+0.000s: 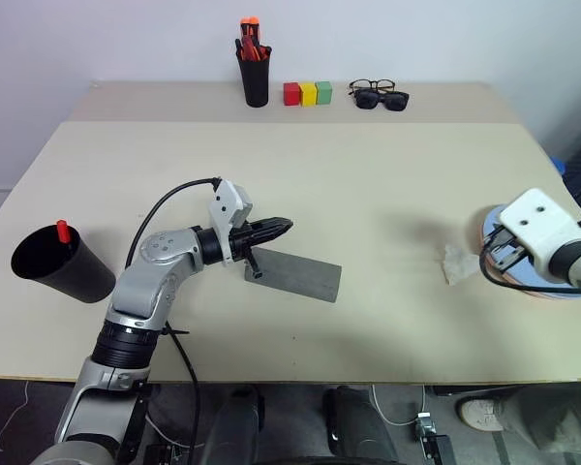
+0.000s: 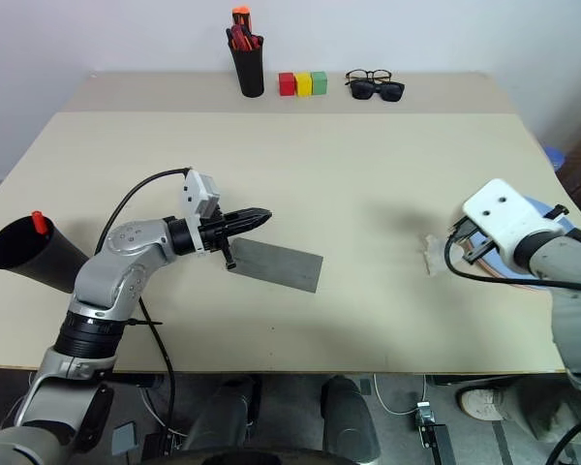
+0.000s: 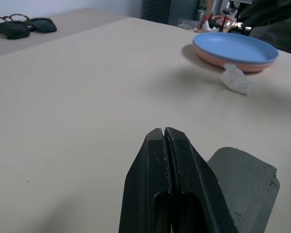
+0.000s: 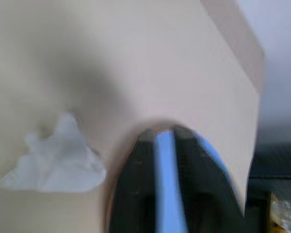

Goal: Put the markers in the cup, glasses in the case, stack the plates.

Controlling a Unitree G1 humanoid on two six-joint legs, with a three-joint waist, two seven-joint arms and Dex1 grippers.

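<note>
Two stacked plates [image 3: 235, 51], one case [image 1: 292, 274], one cup [image 1: 58, 263].

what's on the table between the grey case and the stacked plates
A crumpled white scrap lies just short of the plates; from the case up to the scrap the tabletop is bare. The left eye view shows the whole stretch.

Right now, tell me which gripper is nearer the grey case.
Left. The left gripper hangs shut just above the grey case's near end; the right gripper is far across the table, over the stacked plates.
</note>
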